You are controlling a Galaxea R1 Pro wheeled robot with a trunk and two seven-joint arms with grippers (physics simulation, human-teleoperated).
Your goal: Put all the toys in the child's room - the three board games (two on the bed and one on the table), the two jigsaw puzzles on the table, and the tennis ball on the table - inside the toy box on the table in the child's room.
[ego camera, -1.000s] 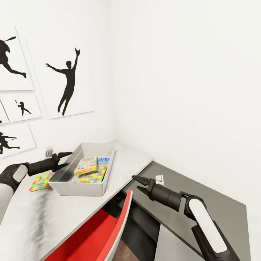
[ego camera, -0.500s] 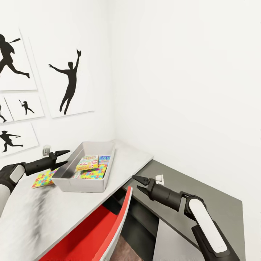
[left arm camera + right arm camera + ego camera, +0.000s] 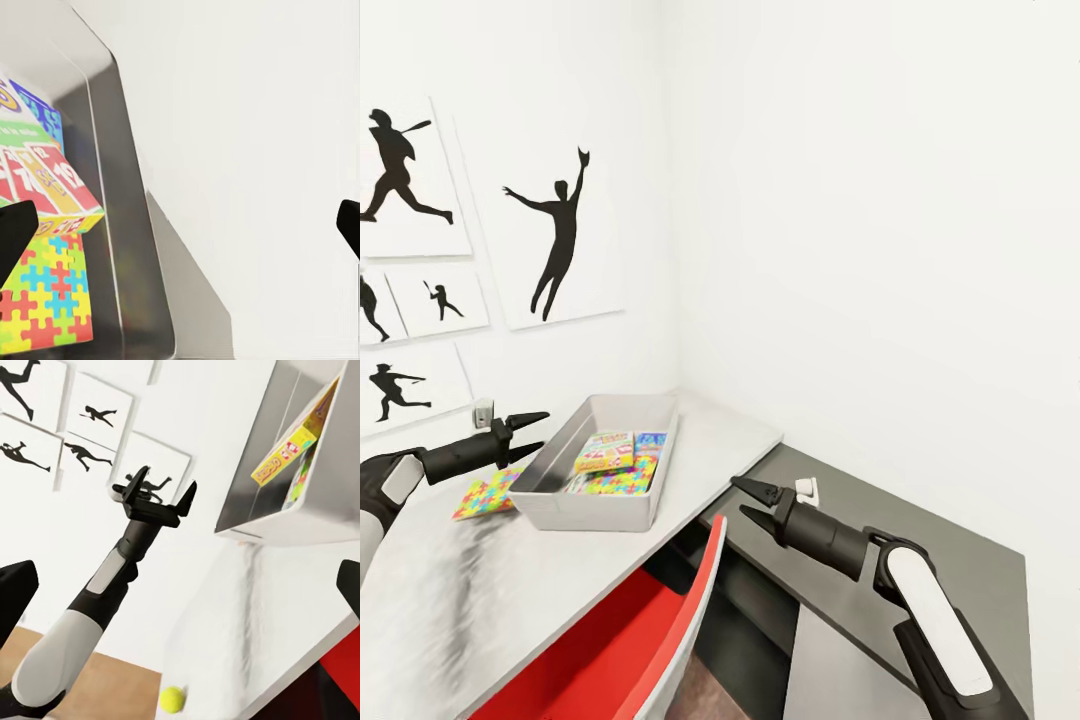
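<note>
The light grey toy box stands on the table near the corner. Inside it a board game with red number cards lies tilted on a jigsaw puzzle, with a blue-patterned box behind. The left wrist view shows the same game and puzzle over the box wall. A second puzzle lies flat on the table left of the box. My left gripper hovers open beside the box's left rim. My right gripper is open, off the table's right edge. The tennis ball sits near the table's end.
A red chair stands under the table's front edge. A low dark grey cabinet runs along the right wall. Silhouette prints are on the left wall.
The head view has shifted, so the prints sit further right. My left gripper has drawn back slightly from the toy box's rim. Both grippers stay open.
</note>
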